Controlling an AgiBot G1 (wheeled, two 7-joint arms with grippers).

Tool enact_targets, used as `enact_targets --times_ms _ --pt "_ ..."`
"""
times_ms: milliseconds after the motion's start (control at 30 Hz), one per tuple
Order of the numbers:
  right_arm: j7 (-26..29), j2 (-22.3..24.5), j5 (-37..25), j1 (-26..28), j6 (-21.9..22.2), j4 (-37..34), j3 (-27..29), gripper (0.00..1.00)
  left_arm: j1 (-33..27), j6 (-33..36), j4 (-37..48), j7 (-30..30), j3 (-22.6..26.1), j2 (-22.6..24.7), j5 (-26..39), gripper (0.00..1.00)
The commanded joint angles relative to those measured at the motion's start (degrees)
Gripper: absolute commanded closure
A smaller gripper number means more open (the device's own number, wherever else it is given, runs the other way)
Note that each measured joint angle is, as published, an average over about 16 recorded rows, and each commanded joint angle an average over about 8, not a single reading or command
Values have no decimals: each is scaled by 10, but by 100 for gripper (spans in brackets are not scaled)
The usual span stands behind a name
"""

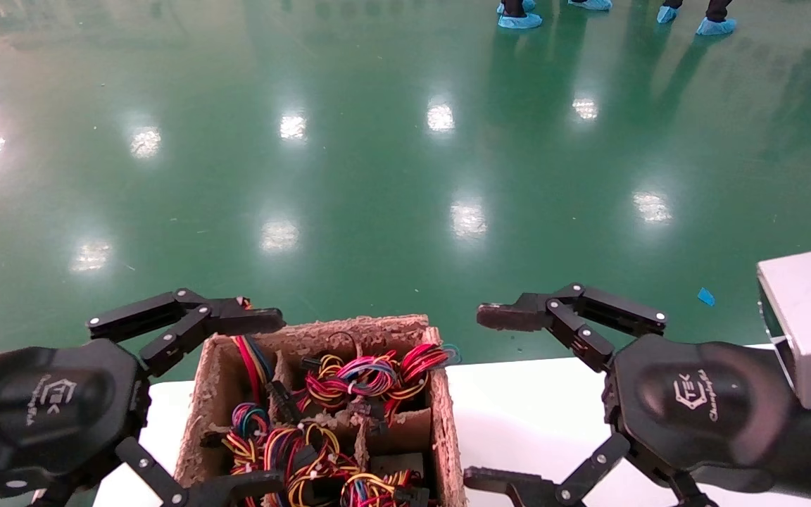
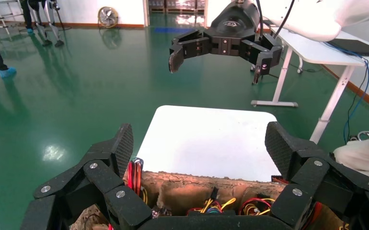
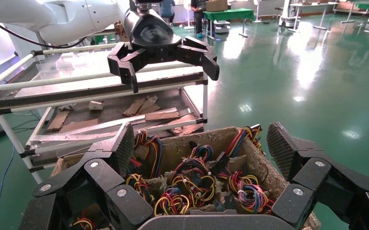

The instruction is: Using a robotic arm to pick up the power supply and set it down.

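On the left of the head view, the left gripper (image 1: 233,405) is hovering released over the near-left part of a brown pulp-cardboard crate (image 1: 441,422), its fingers spread wide. The black gripper body is showing a moulded logo that seems to read "TEK", with a smaller line under it too fine to read. In the middle, the crate is sitting on a white desk (image 1: 518,408), divided by cardboard partitions into compartments, several of them stuffed with coiled bundles of red, yellow, blue and black wires (image 1: 370,377) that are spilling over the dividers. The wire bundles are hiding the power supply bodies; only a dark grey corner (image 1: 398,465) is peeking out in a near compartment, so no single power supply can be picked out clearly. To the right, the right gripper (image 1: 493,398) is hanging released beside the crate, above the bare desk, carrying the same logo, with a plain silver block (image 1: 810,324) on its wrist.

The right wrist view is showing a metal rack trolley (image 3: 101,96) beyond the crate, holding scraps of cardboard. Glossy green floor (image 1: 377,176) is reflecting ceiling lights, and people in blue shoe covers (image 1: 518,20) are standing at the far edge.
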Motion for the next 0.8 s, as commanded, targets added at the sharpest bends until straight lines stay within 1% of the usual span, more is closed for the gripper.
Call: enact_targets --times_ms 33,800 --pt "0 0 0 0 0 0 0 0 0 0 0 0 0 0 0 0" --pt "0 0 0 0 0 0 0 0 0 0 0 0 0 0 0 0"
